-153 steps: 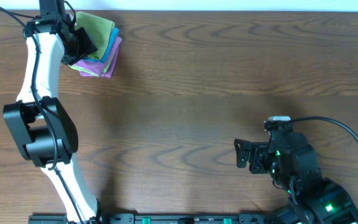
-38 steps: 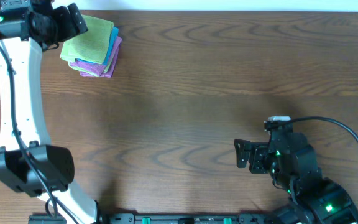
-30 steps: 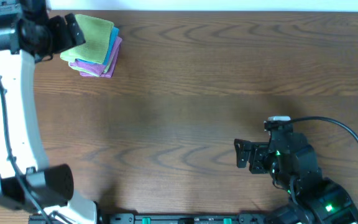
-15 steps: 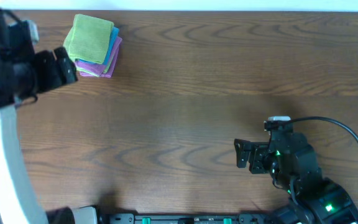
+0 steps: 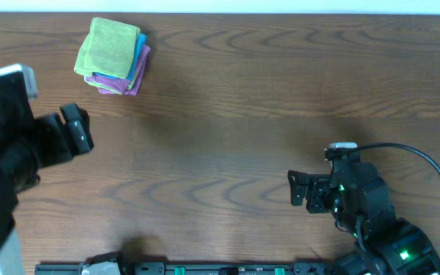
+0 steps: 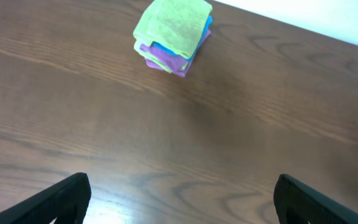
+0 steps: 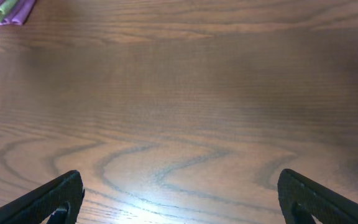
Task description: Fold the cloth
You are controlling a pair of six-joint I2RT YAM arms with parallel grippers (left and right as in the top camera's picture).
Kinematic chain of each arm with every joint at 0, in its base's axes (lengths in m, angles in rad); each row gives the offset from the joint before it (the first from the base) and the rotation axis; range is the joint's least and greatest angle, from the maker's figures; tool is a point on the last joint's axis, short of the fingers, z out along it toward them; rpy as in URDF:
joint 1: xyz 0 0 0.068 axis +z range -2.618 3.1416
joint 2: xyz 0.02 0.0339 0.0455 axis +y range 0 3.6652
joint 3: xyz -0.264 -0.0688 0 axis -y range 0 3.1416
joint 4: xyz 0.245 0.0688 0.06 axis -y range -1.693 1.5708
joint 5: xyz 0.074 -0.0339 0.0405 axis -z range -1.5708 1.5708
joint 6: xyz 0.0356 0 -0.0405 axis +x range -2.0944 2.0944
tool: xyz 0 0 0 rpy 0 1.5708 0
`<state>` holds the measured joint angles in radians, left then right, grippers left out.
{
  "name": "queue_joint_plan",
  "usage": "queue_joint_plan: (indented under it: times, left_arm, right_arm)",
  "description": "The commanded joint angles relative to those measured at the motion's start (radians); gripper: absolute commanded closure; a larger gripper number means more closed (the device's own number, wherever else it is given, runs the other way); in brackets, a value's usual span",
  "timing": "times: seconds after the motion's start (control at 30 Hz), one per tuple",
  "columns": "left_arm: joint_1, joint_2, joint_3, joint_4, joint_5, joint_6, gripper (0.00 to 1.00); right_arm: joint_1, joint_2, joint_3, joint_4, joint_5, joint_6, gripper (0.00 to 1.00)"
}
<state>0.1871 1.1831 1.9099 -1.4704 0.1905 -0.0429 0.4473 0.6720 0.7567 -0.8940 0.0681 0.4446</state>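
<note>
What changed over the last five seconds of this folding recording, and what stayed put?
The left pincer drew back from the stack at the table's far left towards the near left edge. It is open and holds nothing. The cloth stayed folded on top of the blue cloth and the purple cloth, unmoved. The right pincer stayed open at the near right.

No lettering, number or sign can be read in any view. The small white patch [image 5: 343, 145] just behind the right gripper [image 5: 291, 189] and the white block [image 5: 15, 74] behind the left gripper [image 5: 78, 129] are too small to read.
</note>
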Motion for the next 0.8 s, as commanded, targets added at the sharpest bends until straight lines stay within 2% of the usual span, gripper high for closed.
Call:
queue_joint_plan:
  times: [0.0, 0.33, 0.77]
  left_arm:
    - [0.004, -0.102, -0.136, 0.063, -0.013, 0.021, 0.05]
    - [0.002, -0.433, -0.621, 0.341, -0.010, 0.021, 0.05]
    - [0.002, -0.811, -1.140, 0.592, -0.010, 0.022, 0.05]
  right_arm:
    - [-0.010, -0.004, -0.002, 0.000, 0.010, 0.015, 0.01]
    - [-0.010, -0.004, -0.002, 0.000, 0.010, 0.015, 0.01]
    - [-0.010, -0.004, -0.002, 0.000, 0.010, 0.015, 0.01]
